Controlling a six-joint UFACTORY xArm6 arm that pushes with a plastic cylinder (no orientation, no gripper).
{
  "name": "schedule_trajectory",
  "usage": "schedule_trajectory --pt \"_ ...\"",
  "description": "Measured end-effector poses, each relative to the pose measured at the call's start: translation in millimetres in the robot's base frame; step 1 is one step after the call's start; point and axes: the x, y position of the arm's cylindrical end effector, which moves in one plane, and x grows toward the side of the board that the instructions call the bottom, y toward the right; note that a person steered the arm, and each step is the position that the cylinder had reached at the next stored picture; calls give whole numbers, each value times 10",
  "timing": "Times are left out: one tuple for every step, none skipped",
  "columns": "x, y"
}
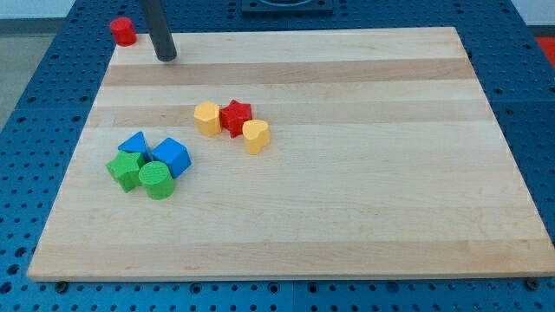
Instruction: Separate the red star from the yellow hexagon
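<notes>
Seven blocks lie on the wooden table [347, 217], in two clusters, and an eighth is a stray. Near the table's middle, a little to the left, the red star [236, 116] sits wedged between two yellow pieces: the yellow hexagon [207, 118] touches it on the left, and a yellow heart [256, 136] touches it on the right and slightly nearer. The three form a short row running left to right, dipping toward the near side at the heart end. The star has no long axis to speak of; one of its points faces the far edge, and its points on each side press against the neighbours.

Further left and nearer sits the second cluster, well apart from the first: a blue triangle [133, 144], a blue cube [171, 156], a green star [127, 170] and a green cylinder [157, 180], all packed together.

A red cylinder [123, 31] stands at the far left corner, just off the table's edge.

No hand is fitted; my tip [166, 57] rests near the far left edge, just right of the red cylinder and well apart from the star and hexagon, with bare wood between.
</notes>
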Motion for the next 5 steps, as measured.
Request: schedule_trajectory --pt "240 12" --pt "526 61" --pt "773 78" --pt "951 96" --pt "1227 276"
